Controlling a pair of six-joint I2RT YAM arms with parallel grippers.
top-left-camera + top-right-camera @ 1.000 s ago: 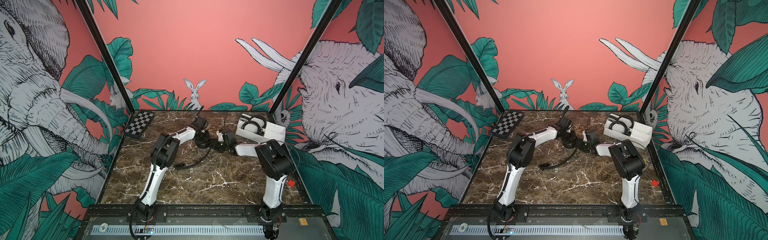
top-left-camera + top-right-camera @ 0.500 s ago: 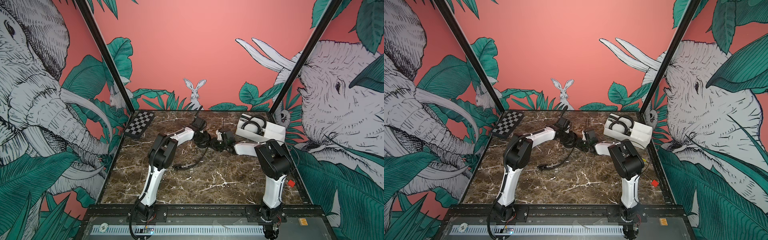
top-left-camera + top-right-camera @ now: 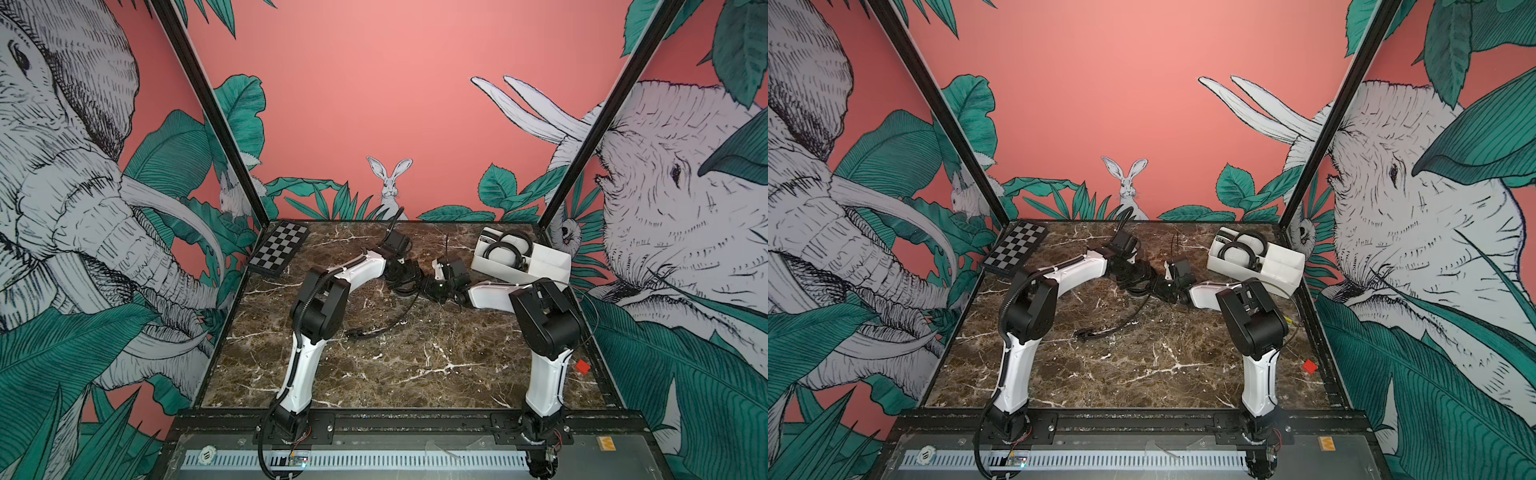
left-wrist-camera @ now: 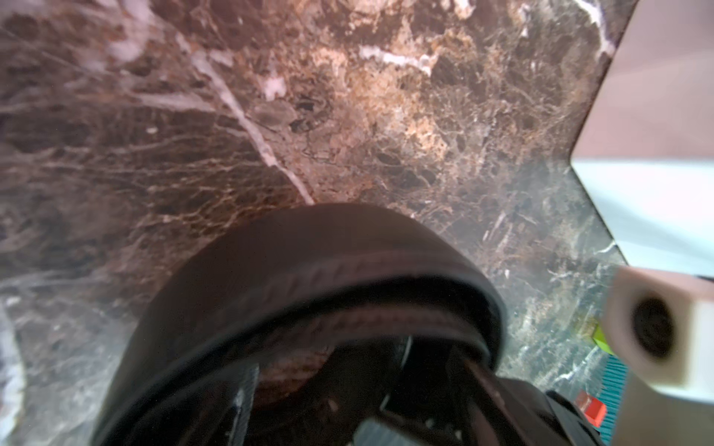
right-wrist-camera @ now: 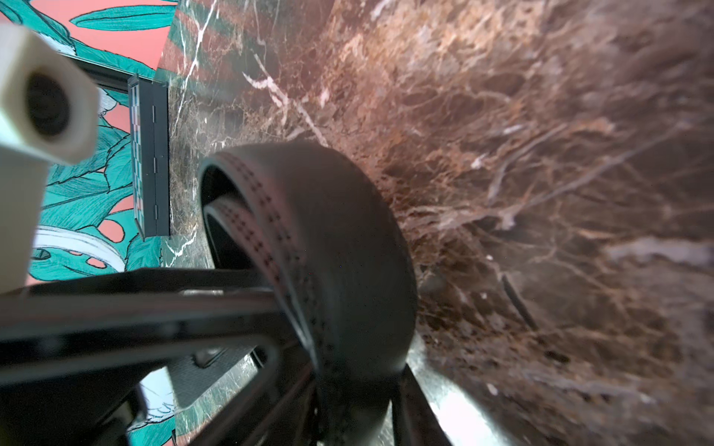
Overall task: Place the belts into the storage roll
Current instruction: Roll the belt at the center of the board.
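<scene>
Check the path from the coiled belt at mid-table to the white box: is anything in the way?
Only the right arm's own wrist lies between the coiled belt and the divided white box. No loose object shows on the marble along that stretch.

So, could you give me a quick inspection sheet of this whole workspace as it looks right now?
Surface: brown marble tabletop, no spills seen.
Job's things: white storage box at the far right holds two coiled belts; a third belt is partly coiled mid-table, its tail trailing on the marble.
Clutter: checkerboard in the far left corner; small red cube near the right edge.
Grippers: left gripper and right gripper meet at the third belt's coil; jaws hard to read.
Cables: ribbed hose along the left arm.
Surroundings: mural walls with elephants, leaves and a rabbit.
</scene>
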